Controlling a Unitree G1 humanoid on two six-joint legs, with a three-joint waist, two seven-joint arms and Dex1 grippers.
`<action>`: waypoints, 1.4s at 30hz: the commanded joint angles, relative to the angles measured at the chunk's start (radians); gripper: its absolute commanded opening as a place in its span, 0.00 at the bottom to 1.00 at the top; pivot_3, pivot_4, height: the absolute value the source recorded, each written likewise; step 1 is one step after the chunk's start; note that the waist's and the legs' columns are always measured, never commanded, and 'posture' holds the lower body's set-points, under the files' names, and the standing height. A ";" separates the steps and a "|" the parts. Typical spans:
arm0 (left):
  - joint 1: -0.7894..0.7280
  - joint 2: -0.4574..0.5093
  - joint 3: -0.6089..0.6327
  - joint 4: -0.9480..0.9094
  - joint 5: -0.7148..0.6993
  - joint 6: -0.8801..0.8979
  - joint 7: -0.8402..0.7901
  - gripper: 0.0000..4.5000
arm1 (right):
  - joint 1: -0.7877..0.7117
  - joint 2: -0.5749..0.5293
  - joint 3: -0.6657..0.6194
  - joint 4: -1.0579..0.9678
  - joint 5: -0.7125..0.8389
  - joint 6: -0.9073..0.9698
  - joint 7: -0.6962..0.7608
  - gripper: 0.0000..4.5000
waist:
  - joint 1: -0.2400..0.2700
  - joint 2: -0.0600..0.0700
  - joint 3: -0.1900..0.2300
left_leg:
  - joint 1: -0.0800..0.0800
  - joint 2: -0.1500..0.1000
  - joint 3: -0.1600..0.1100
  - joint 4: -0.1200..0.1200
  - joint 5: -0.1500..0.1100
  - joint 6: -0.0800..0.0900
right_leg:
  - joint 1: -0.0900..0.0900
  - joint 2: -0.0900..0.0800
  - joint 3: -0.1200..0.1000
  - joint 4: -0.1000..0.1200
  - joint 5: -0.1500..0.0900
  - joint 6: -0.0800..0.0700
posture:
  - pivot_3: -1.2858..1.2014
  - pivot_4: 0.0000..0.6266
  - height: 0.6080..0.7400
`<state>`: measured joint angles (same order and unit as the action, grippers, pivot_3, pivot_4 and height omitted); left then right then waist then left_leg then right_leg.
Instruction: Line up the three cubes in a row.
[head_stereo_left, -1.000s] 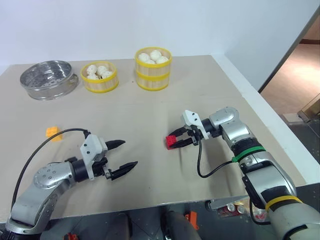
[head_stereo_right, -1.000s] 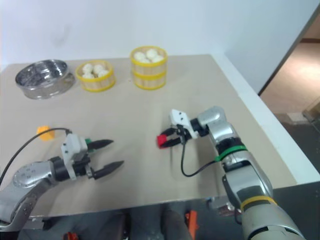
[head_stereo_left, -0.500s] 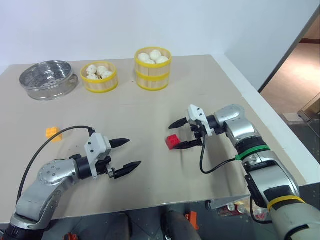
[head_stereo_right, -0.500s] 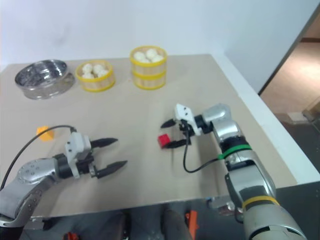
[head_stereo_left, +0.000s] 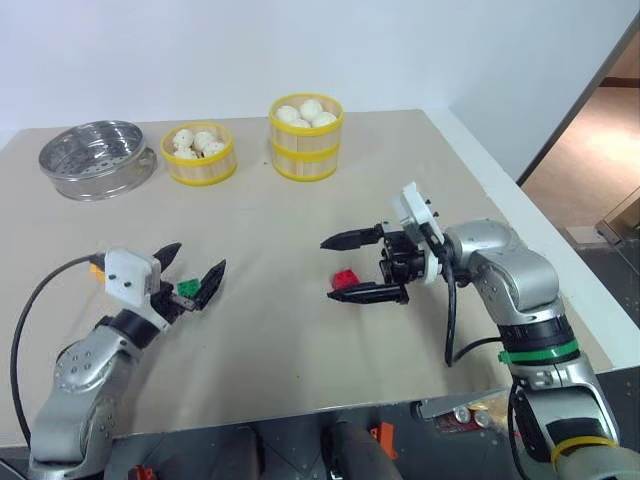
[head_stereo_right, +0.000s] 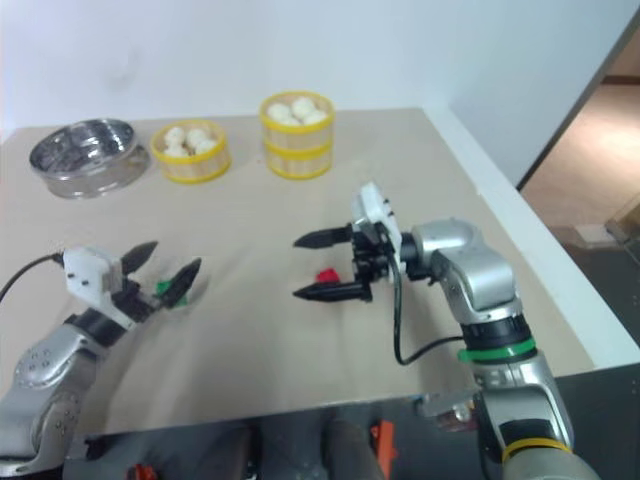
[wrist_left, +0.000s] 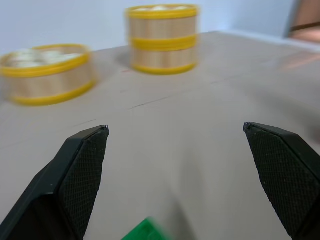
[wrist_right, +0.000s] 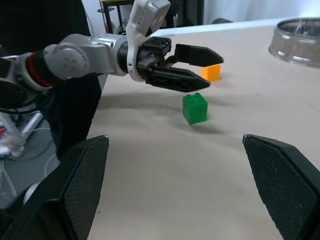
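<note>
Your right tool (head_stereo_left: 352, 266) hangs above the desk (head_stereo_left: 300, 220) with its jaws spread wide and nothing in them; the red cube (head_stereo_left: 345, 277) sits on the desk between and just under its fingertips, not gripped. Your left tool (head_stereo_left: 192, 271) is also wide open and empty, with the green cube (head_stereo_left: 186, 289) right at its fingertips, low between them in the left wrist view (wrist_left: 145, 231). Taking the green cube as landmark: the orange-yellow cube (wrist_right: 211, 72) lies just beyond it on the side away from the red cube, mostly hidden behind the left tool from the head camera, and the red cube is well apart on the other side. The row is not formed, in my judgement. Risks from here: close the left tool from this low, level angle and a fingertip could shove the green cube instead of pinching it, or knock the orange-yellow one next to it. Lower the right tool carelessly and the lower finger may flick the red cube away. The steamer baskets (head_stereo_left: 305, 137) and the metal steamer (head_stereo_left: 97, 158) sit far past the green cube, unlikely to interfere.
</note>
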<state>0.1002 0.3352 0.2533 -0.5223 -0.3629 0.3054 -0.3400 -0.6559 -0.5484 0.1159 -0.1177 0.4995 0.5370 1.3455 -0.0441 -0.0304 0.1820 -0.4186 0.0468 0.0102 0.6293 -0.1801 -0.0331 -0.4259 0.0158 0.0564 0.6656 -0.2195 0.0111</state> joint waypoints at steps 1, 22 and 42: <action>0.040 -0.037 -0.009 -0.084 0.082 -0.013 0.105 1.00 | 0.005 -0.012 -0.021 -0.068 0.027 -0.020 -0.015 0.99 | 0.000 0.000 0.000 | 0.000 0.000 0.000 0.001 0.000 0.000 | 0.000 0.000 0.000 0.000 0.000 0.000 | 0.52 0.24 1.00; 0.088 -0.168 -0.084 -0.069 0.154 0.083 0.241 1.00 | -0.017 0.022 0.005 -0.005 0.016 -0.128 -0.034 0.99 | -0.001 -0.001 0.000 | -0.001 0.000 0.001 0.003 0.000 -0.001 | -0.001 0.000 0.001 0.000 0.000 0.000 | 0.52 0.24 1.00; 0.092 -0.164 -0.041 0.060 0.144 0.064 0.216 0.59 | 0.014 0.026 0.025 0.035 -0.018 -0.221 -0.030 1.00 | -0.002 -0.001 0.000 | -0.002 0.000 0.001 0.003 0.000 -0.001 | -0.001 0.000 0.001 -0.001 0.000 -0.001 | 0.52 0.24 1.00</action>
<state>0.2033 0.1648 0.1961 -0.4564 -0.2157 0.3935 -0.1194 -0.6391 -0.5185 0.1500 -0.0741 0.4816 0.3338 1.3106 -0.0457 -0.0314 0.1822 -0.4202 0.0465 0.0115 0.6325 -0.1806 -0.0336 -0.4272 0.0158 0.0572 0.6650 -0.2197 0.0105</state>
